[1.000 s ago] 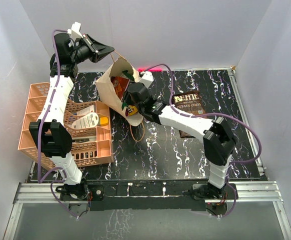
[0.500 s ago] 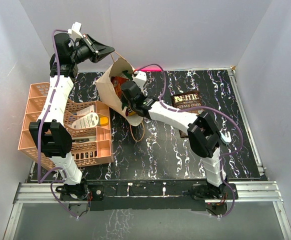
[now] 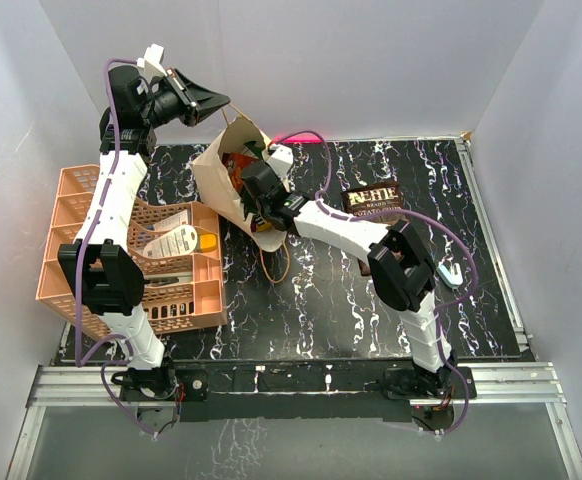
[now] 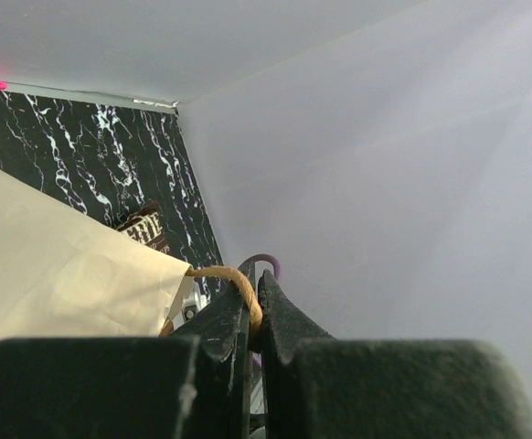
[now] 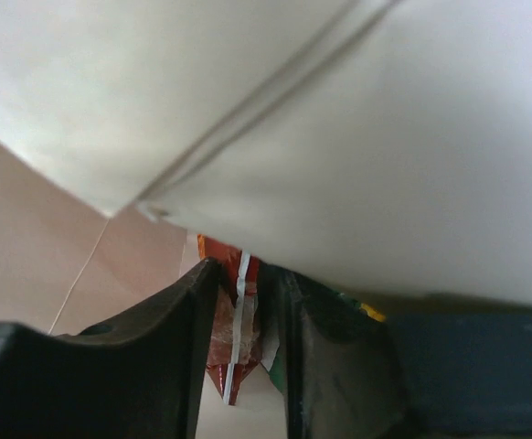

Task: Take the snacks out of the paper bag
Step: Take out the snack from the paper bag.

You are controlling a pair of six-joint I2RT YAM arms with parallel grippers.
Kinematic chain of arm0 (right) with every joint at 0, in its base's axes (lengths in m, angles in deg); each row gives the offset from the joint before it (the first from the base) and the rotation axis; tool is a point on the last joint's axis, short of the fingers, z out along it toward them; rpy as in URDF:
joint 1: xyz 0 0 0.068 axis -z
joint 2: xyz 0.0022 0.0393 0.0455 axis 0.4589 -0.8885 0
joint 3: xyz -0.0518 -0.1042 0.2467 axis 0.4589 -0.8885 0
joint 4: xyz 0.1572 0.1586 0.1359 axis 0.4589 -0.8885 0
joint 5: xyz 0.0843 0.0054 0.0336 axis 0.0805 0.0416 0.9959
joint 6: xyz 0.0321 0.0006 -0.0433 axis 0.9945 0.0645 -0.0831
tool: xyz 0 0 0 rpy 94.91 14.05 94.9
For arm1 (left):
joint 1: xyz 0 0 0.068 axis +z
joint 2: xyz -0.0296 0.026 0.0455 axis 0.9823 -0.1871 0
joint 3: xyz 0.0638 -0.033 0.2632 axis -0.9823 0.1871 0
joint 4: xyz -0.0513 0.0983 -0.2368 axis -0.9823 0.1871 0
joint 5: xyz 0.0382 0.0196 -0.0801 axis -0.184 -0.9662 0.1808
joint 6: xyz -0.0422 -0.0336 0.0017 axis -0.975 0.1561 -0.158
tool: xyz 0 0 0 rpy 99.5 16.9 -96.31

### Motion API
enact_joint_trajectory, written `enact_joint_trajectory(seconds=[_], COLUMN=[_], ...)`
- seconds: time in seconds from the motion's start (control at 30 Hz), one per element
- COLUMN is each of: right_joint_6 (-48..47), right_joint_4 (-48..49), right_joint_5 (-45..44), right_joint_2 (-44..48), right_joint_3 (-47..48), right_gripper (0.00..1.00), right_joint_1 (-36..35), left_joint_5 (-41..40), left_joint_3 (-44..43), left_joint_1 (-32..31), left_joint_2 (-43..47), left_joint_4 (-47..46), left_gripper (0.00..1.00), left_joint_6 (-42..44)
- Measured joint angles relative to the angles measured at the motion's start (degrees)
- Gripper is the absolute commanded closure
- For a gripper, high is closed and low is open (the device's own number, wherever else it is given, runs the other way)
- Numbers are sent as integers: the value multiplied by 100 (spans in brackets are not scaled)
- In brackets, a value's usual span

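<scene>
The paper bag (image 3: 214, 178) leans open toward the right. My left gripper (image 3: 222, 100) is shut on its upper looped handle (image 4: 226, 273) and holds it up; in the left wrist view the gripper (image 4: 255, 294) pinches the cord above the bag's side (image 4: 56, 265). My right gripper (image 5: 245, 285) is deep inside the bag, its jaws open at a red-orange snack packet (image 5: 235, 320). From above, its fingers are hidden in the bag mouth, where red (image 3: 237, 163) and green (image 3: 255, 150) packets show. A dark brown chips packet (image 3: 376, 203) lies on the table.
An orange mesh basket (image 3: 79, 232) with white tubes (image 3: 171, 238) stands at the left, touching the bag. The bag's second handle (image 3: 276, 262) lies looped on the black marbled table. White walls close in behind and at both sides.
My right arm has pushed further left into the bag, its elbow swinging left. The left gripper still holds the handle in the same place.
</scene>
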Motion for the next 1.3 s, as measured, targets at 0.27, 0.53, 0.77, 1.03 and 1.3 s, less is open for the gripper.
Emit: enact_joint_trajectory(seconds=[0.27,0.53,0.77,1.03,1.3], right_joint_6=[173,181,170,-24,-317], right_joint_4=[-2,-4,-107,-111,-81], right_joint_5=[76,223,400,568,892], right_joint_2=[-20,-557,-1062,-1056,-385], right_joint_3=[17,686,1403,1480,1388], right_gripper=[55,59,81,93,93], right_joint_1=[28,245,376,411,411], left_joint_5=[20,22,15,15,22], left_joint_3=[0,0,11,22,142], left_joint_1=[0,0,2,2,2], left_joint_2=[0,0,0,0,55], left_joint_4=[-2,-20,7,9,13], left_gripper=[100,100,100,100,100], left_joint_6=[-4,-20,20,94,129])
